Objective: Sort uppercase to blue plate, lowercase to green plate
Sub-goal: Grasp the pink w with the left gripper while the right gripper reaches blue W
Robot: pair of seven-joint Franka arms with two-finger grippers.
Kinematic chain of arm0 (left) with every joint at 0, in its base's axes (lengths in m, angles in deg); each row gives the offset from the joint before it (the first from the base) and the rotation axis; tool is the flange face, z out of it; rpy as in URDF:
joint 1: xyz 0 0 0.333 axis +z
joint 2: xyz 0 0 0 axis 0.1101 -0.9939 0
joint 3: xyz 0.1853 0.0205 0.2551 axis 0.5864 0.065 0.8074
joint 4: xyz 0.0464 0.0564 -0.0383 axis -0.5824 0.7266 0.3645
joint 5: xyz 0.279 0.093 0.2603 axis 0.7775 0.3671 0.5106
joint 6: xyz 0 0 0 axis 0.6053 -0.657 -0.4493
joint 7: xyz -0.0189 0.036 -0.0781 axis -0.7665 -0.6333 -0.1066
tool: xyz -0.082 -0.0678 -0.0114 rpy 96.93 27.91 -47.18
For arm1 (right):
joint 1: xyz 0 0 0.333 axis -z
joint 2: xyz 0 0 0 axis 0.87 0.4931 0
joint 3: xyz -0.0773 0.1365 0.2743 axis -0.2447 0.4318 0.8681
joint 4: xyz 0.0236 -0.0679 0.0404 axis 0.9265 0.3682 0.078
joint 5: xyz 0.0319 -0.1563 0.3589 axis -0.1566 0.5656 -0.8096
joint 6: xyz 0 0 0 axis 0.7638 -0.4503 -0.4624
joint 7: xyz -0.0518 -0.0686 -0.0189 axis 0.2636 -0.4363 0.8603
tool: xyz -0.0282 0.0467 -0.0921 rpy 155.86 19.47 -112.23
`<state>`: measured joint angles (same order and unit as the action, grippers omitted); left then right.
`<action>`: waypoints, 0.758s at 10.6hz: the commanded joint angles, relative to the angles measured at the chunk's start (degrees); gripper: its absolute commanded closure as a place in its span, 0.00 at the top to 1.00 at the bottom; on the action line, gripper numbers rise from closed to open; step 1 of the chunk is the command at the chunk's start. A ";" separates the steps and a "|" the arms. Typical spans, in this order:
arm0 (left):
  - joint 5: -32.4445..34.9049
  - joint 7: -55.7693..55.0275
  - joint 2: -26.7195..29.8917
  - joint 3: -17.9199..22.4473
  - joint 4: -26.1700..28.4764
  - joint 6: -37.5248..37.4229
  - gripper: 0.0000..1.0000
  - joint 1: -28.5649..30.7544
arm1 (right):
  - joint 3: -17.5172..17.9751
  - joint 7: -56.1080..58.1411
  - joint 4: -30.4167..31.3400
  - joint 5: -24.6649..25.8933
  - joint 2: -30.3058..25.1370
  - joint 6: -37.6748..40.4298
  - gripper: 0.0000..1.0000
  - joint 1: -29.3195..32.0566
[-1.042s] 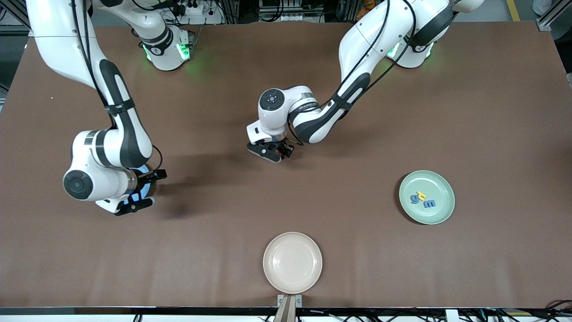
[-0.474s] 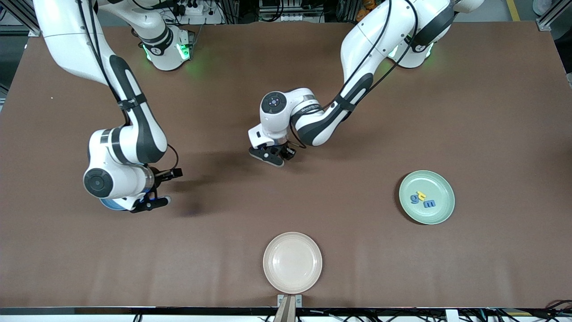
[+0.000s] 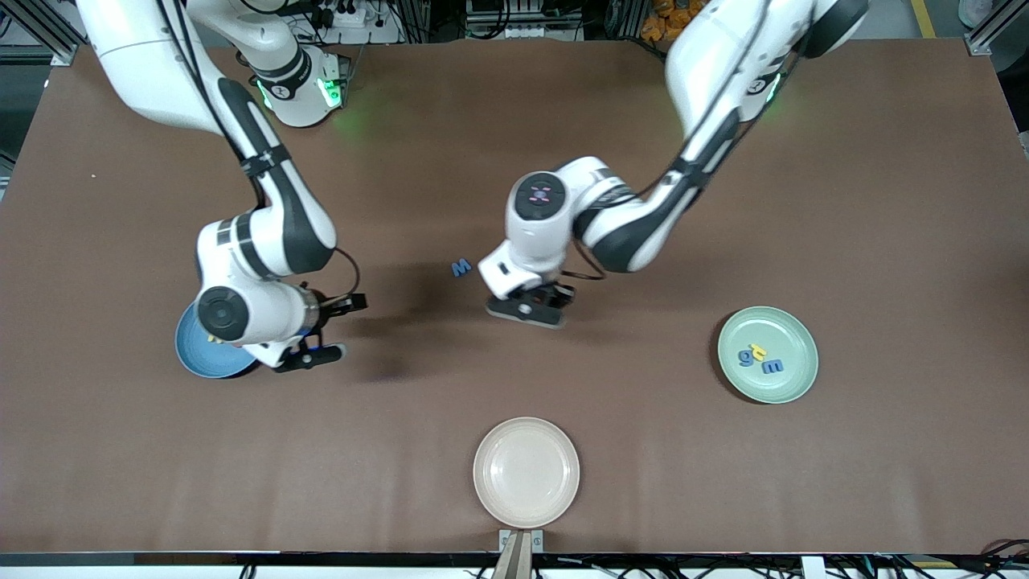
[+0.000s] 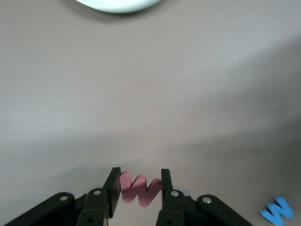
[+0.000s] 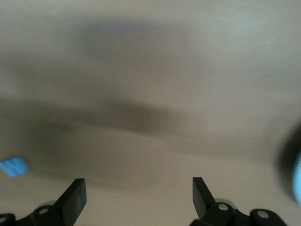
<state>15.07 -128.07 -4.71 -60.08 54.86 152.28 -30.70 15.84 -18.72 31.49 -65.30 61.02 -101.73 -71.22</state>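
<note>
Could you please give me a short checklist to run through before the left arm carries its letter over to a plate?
1. Grip: the left end effector is shut on the small red letter, held between both fingers. Ok.
2. Target: the green plate lies toward the left arm's end of the table, with three letters on it and bare space around them. Ok.
3. Path: the brown tabletop between the left end effector and the green plate shows nothing in the way. Ok.
4. Other arm: the right end effector is open and holds nothing, beside the blue plate. Ok.
5. Leftover: the blue M lies on the table, unsorted. Ok.
</note>
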 commanded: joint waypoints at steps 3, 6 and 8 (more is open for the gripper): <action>-7.16 20.42 8.87 -0.76 6.60 -6.13 0.00 15.29 | 5.59 -8.38 5.55 0.50 -3.65 -8.24 1.00 -3.20; -6.38 32.30 8.09 0.47 8.44 -7.73 0.00 23.47 | 5.59 -8.83 15.31 0.50 -6.91 -19.05 1.00 -6.81; -6.55 38.54 6.33 5.55 9.41 -7.20 0.00 24.99 | 5.42 -14.08 16.83 1.72 -7.27 -20.84 1.00 -12.15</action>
<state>9.38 -93.83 1.94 -57.13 62.58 144.59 -6.26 21.56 -28.22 44.56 -65.00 57.03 -120.87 -79.59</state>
